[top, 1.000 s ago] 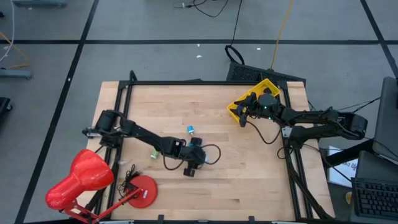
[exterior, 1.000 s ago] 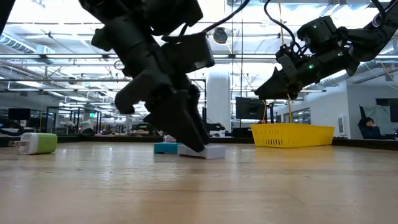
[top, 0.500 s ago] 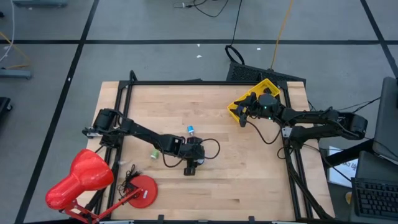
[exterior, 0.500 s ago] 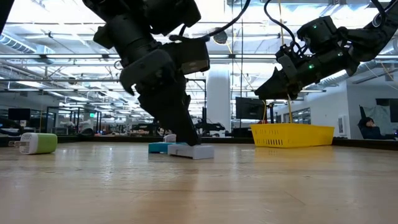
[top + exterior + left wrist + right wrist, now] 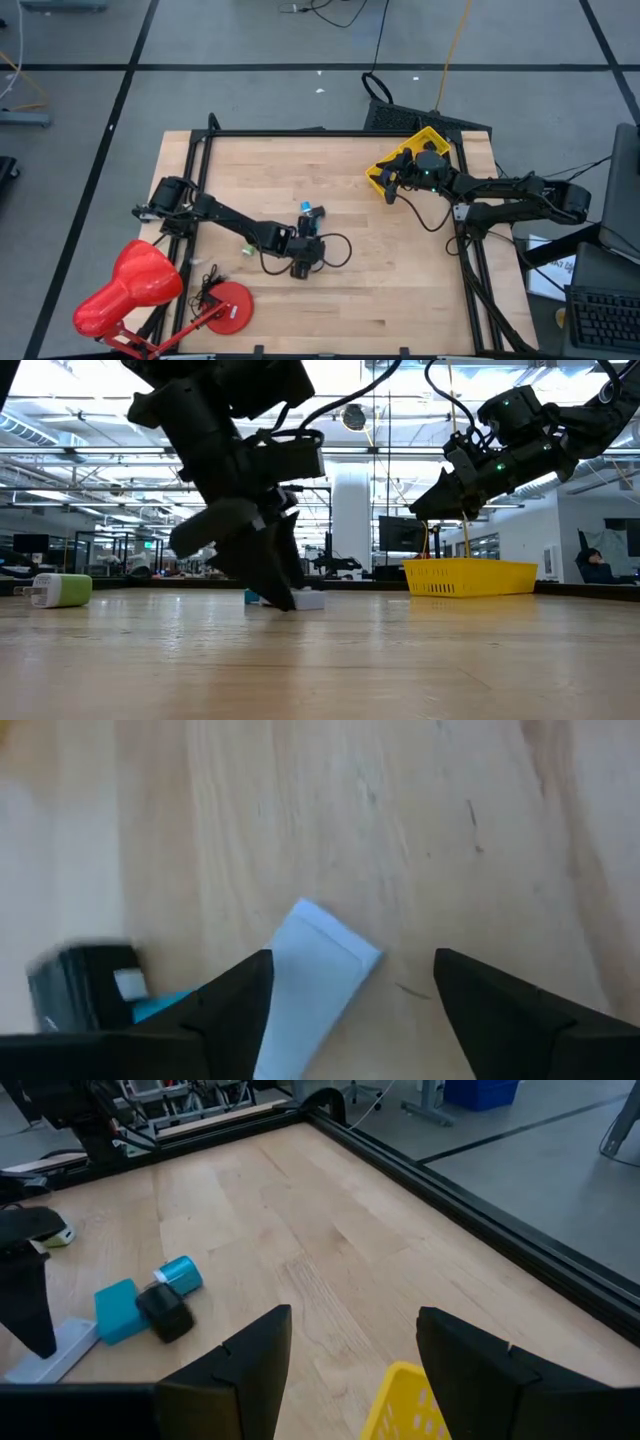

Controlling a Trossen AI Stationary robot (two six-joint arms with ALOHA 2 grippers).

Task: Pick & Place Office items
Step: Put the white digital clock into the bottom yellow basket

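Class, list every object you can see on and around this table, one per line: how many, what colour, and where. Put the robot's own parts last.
Flat pad: 1, white-grey, mid-table, between the left gripper's fingers.
Block: 1, teal, beside the pad.
Small cylinder: 1, blue, next to the black piece.
Small piece: 1, black, touching the teal block.
Charger-like block: 1, green and white, toward the table's left side.
Tray: 1, yellow, far right corner.
Desk lamp: 1, red, near-left corner.
Table: 1, light wood.
Left gripper: open, low over the pad.
Right gripper: open, raised above the tray.
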